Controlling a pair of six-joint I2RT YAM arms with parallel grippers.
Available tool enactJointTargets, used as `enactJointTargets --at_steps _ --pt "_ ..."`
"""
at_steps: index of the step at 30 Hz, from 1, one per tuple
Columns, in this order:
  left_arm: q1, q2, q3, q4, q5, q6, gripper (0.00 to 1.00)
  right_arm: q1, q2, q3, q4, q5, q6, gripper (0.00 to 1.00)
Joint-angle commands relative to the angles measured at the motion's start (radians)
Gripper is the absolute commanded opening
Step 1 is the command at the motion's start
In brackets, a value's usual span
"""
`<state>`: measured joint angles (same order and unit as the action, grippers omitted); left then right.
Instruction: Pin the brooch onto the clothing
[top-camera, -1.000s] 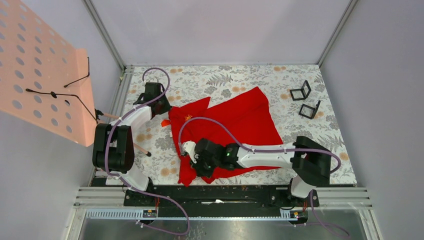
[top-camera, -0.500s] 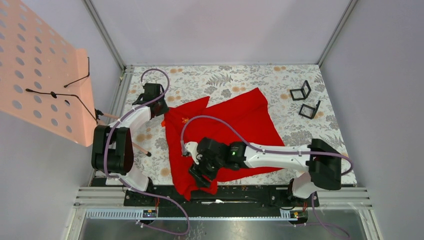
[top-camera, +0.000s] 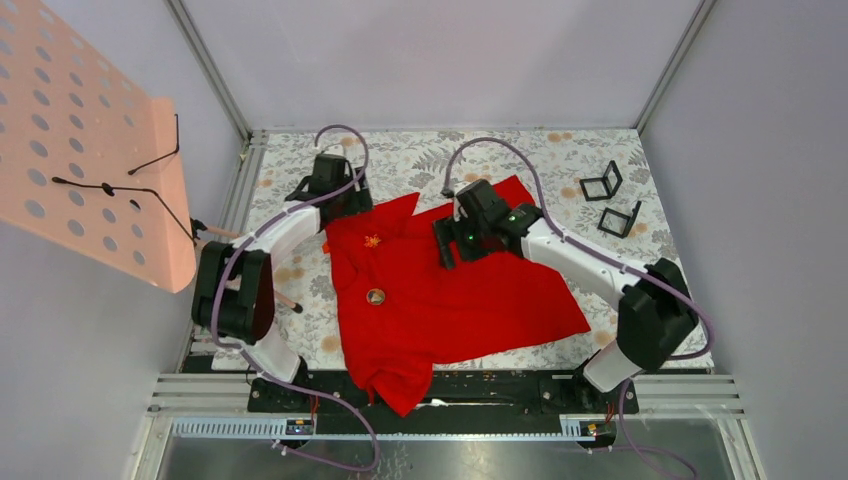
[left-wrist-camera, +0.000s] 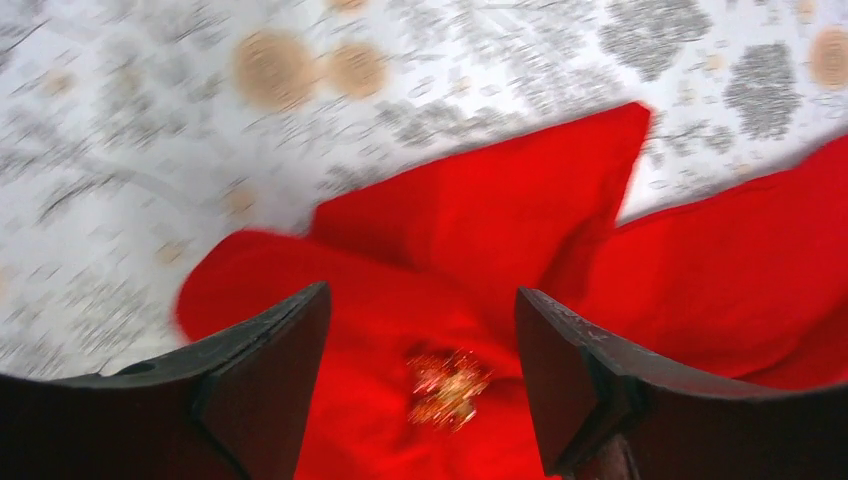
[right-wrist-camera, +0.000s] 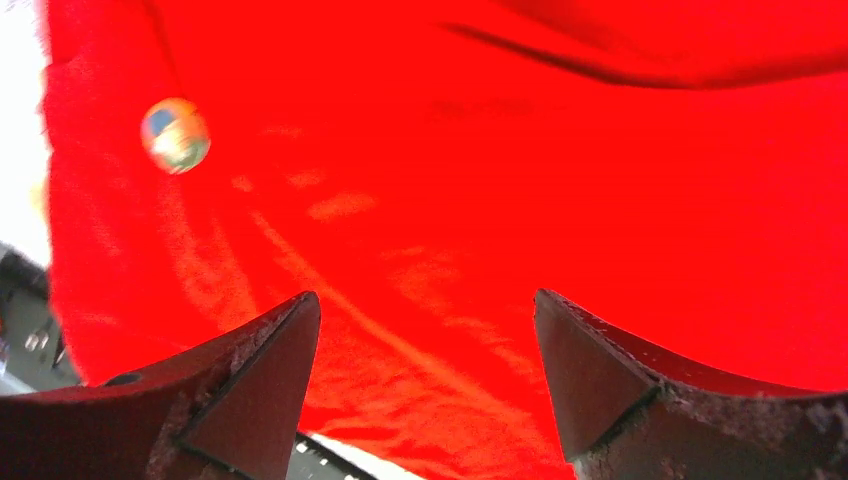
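No readable text, label, brand, number or sign appears in any view.

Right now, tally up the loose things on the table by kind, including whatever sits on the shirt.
Red shirt: 1
Round brooch: 1
Gold sparkly ornament: 1
Black stands: 2
Total: 5
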<state>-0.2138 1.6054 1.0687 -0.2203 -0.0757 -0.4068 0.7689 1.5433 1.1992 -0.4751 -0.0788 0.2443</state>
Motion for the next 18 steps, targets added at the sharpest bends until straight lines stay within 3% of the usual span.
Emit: enactJointTargets --at_steps 1,9,18 --pt "-0.062 0.147 0.178 0.024 0.049 0.060 0.74 -0.139 0.070 0.068 -0.053 -0.001 0.020 0.85" --pt "-0.174 0.400 0.470 -0.108 0.035 0.127 0.77 -0.277 0.112 0.051 -0.022 -0.019 0.097 0.85" --pt "-0.249 0.535 0.593 -0.210 -0.220 0.195 0.85 -0.299 0.089 -0.011 0.009 0.002 0.111 0.85"
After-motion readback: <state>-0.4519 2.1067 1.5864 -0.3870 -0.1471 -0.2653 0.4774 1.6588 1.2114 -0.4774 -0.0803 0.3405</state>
